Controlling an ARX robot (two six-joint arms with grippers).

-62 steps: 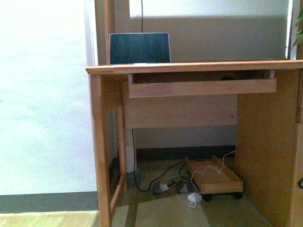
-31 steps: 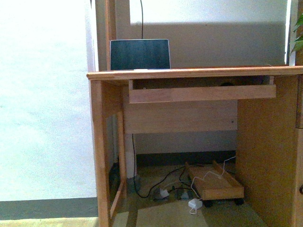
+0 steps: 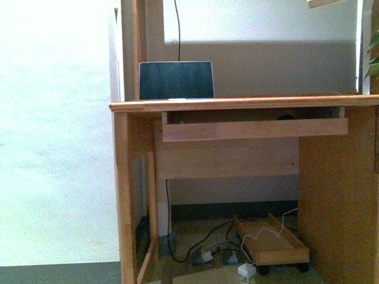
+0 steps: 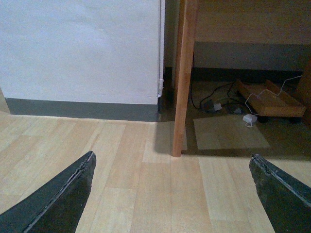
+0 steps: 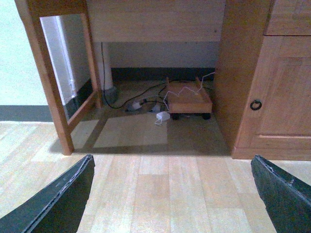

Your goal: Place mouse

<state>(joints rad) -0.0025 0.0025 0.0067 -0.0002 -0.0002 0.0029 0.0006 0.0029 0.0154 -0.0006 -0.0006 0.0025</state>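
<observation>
The mouse [image 3: 286, 116] shows only as a small dark rounded top behind the front board of the pull-out tray [image 3: 254, 129] under the wooden desk top [image 3: 237, 103]. A laptop [image 3: 176, 80] stands open on the desk at the back left. My left gripper [image 4: 171, 158] is open and empty, low over the wood floor in front of the desk's left leg [image 4: 183, 77]. My right gripper [image 5: 171, 158] is open and empty, low over the floor in front of the desk's knee space. Neither gripper shows in the front view.
Under the desk lie cables, white adapters [image 5: 162, 117] and a low wheeled wooden tray [image 5: 188, 100]. A cupboard door with a ring handle [image 5: 255, 104] forms the desk's right side. A white wall [image 4: 77, 48] with a grey skirting stands left of the desk.
In the front view the desk and laptop have slid downward in the picture, as the camera's view has risen. No arm has come into the front view.
</observation>
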